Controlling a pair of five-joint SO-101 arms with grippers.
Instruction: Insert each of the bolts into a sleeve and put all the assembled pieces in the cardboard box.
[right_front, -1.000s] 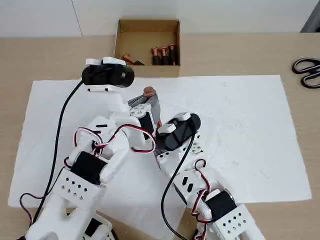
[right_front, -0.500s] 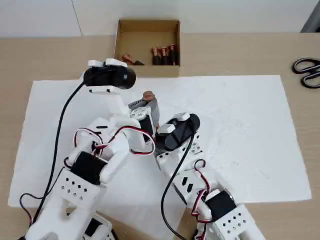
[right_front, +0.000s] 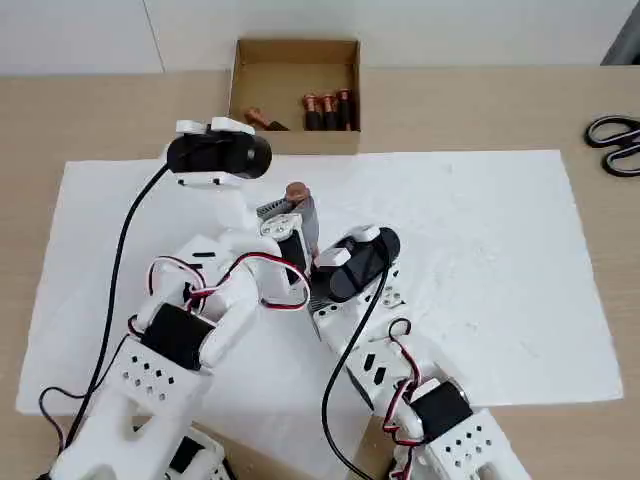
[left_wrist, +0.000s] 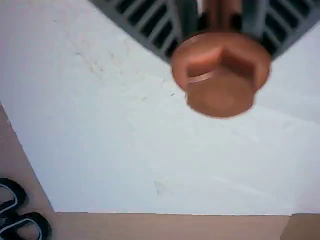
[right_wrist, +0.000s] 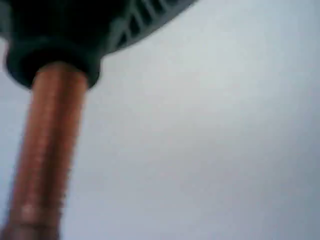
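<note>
In the left wrist view a copper bolt shows its hex head, with my left gripper shut on it between grey ribbed fingers. From above, the bolt head sticks up out of the left gripper at mid-table. My right gripper sits just below it, mostly hidden under its wrist camera. In the right wrist view it is shut on a black sleeve, and the bolt's threaded shaft runs into the sleeve's mouth. The cardboard box at the far side holds several assembled pieces.
White paper covers the table under both arms. Black scissors lie on the bare wood at the far right, and these scissors also show in the left wrist view. Black cables trail from both arms.
The left arm has shifted slightly, and the bolt head now sits a little closer to the right gripper. The right arm has barely moved.
</note>
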